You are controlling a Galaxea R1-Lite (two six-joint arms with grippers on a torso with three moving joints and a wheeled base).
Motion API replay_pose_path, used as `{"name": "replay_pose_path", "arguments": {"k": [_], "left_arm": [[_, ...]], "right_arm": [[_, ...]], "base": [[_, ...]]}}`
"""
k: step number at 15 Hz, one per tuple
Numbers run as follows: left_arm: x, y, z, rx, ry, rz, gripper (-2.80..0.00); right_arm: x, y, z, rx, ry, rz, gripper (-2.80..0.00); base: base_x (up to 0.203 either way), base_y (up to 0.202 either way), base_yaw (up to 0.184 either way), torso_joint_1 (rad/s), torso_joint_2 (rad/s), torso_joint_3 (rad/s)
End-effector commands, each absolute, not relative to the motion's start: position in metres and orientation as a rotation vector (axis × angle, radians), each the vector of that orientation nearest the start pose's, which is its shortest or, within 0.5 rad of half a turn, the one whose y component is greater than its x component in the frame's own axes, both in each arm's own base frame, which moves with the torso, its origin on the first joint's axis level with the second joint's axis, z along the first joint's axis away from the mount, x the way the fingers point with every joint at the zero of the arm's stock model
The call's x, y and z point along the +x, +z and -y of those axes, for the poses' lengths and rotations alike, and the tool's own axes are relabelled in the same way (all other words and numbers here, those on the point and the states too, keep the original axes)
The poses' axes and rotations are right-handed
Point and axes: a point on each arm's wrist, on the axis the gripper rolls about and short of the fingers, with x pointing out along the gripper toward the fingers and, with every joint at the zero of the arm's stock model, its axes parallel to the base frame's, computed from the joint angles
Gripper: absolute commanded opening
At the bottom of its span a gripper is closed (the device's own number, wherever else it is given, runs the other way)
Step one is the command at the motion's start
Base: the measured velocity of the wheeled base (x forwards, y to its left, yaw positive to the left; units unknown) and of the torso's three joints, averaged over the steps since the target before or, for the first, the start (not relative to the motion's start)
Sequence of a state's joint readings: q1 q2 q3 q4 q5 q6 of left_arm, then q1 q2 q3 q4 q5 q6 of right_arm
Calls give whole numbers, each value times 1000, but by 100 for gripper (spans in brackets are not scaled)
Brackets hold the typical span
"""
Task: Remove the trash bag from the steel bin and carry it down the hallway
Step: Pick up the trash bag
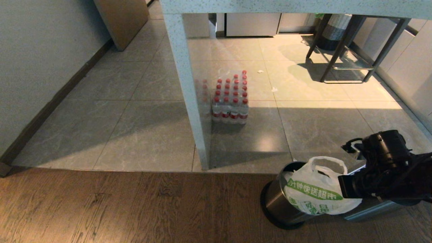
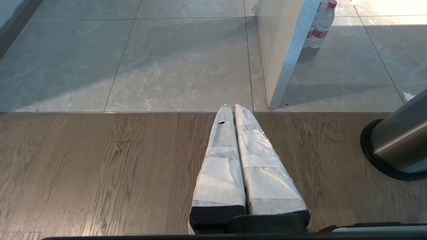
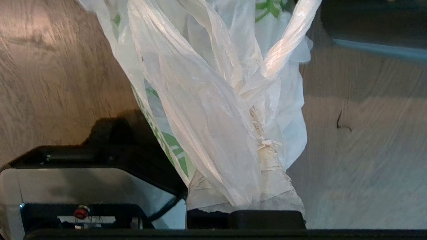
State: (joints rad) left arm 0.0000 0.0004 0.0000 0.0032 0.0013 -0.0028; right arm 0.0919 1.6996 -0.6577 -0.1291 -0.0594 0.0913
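Wood-plank floor nearest. Item: trash bag, thin, soft, slippery, likely light; hangs against the steel bin, mostly out. My right gripper: jaws shut on its gathered neck, the best hold. My left gripper: parked, jaws shut, empty.

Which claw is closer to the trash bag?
Right. The right claw is shut on the trash bag over the bin; the left claw hangs apart over wood floor.

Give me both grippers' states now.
Left gripper: closed, empty.
Right gripper: closed on the trash bag.
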Motion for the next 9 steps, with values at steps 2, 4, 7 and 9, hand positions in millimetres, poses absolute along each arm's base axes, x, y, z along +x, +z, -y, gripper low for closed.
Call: {"name": "replay_pose_path", "arguments": {"k": [2,4,7,9], "left_arm": [[-23,75,0,-3,2,-3,-280],[-23,75,0,-3,2,-3,-280],[-23,75,0,-3,2,-3,-280],[-23,75,0,-3,2,-3,-280]], "right_arm": [[263,121,-24,24,-4,-829,-280],[257,147,-24,28,9,-750,-280],[229,180,-21,-1,27,-681,-280],[202,201,-18,-28,38,-645,-280]], "base": [[0,0,0,0,0,0],[0,0,0,0,0,0],[0,0,0,0,0,0],[0,0,0,0,0,0]]}}
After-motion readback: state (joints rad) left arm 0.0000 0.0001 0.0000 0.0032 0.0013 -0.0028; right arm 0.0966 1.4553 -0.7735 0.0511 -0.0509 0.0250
